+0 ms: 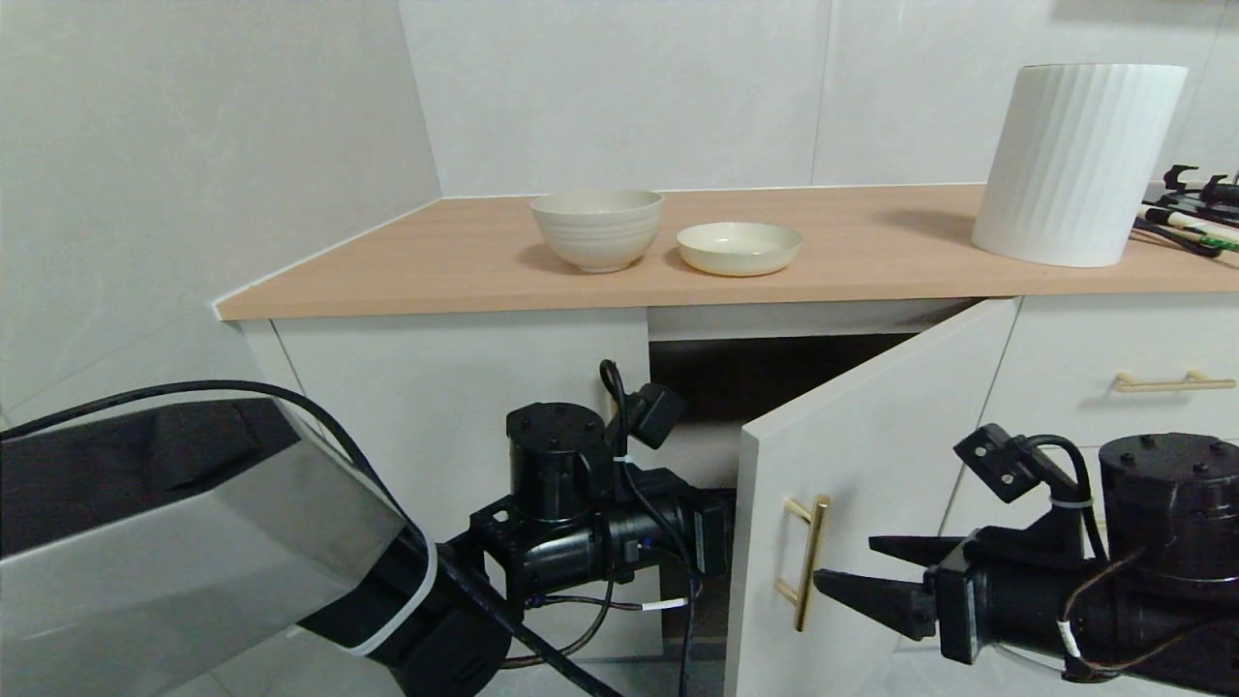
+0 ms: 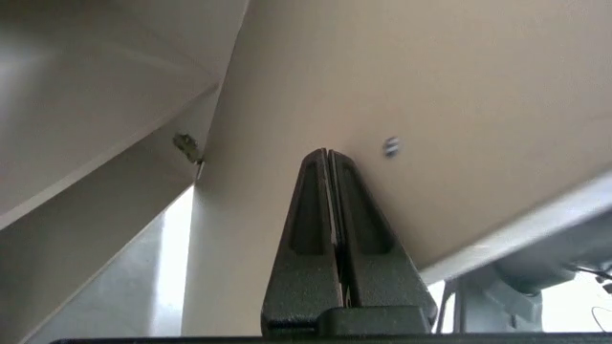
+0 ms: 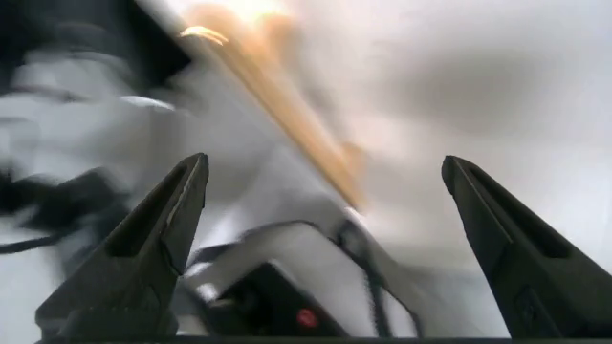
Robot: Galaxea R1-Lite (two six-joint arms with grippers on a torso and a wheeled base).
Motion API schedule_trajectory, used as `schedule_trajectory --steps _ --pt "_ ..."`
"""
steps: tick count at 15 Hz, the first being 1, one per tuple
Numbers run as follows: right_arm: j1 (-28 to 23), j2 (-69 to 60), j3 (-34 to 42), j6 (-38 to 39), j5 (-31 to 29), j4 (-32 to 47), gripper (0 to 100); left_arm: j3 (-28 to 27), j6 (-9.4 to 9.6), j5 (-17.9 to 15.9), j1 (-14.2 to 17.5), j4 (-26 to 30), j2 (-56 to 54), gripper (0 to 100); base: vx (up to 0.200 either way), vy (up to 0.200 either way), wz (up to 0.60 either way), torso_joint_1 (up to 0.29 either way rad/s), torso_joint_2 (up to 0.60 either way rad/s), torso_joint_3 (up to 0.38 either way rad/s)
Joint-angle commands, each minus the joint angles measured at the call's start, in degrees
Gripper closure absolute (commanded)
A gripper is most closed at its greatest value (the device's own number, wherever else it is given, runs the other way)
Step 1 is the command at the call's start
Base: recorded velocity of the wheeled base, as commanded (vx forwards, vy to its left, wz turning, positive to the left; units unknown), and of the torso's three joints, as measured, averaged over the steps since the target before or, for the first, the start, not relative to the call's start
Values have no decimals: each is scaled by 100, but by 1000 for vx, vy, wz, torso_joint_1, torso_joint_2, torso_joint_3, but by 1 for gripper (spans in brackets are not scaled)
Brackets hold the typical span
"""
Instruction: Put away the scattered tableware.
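A deep cream bowl (image 1: 597, 227) and a shallow cream dish (image 1: 739, 247) sit side by side on the wooden countertop (image 1: 407, 261). Below them a white cabinet door (image 1: 871, 455) stands swung open, with a gold handle (image 1: 803, 561) near its edge. My left gripper (image 2: 328, 158) is shut and empty, its tips against the door's inner face (image 2: 459, 105). My right gripper (image 1: 844, 563) is open just outside the door, level with the handle. The handle (image 3: 277, 105) shows blurred between its spread fingers (image 3: 172, 215) in the right wrist view.
A tall white ribbed container (image 1: 1074, 160) stands at the right of the counter, with dark utensils (image 1: 1191, 218) beyond it. A drawer with a gold pull (image 1: 1171, 380) is right of the open door. The dark cabinet opening (image 1: 755, 368) lies under the counter.
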Motion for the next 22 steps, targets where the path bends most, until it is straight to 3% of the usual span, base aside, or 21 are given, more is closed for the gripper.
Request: schedule_trajectory --steps 1,5,9,14,18,22 --pt "29 -700 91 -14 -190 335 0 72 -3 -5 -56 16 -268 100 0 0 0 0 0 0" --pt "214 -1140 469 -14 -32 450 0 -95 -3 4 -109 112 -66 100 0 0 0 0 0 0" --pt "284 -1324 583 -14 -32 450 0 -587 -3 74 -197 719 -31 100 -50 0 0 1 -1 -1" --pt "293 -1474 610 -32 -32 458 0 -675 -3 179 -259 727 -22 100 -200 0 0 0 4 3" --pt "301 -1474 645 -41 -23 450 0 -965 -3 197 -259 815 268 100 0 0 0 0 0 0" --pt "301 -1491 645 -41 -23 450 0 -1483 23 689 -259 1079 514 100 0 0 0 0 0 0"
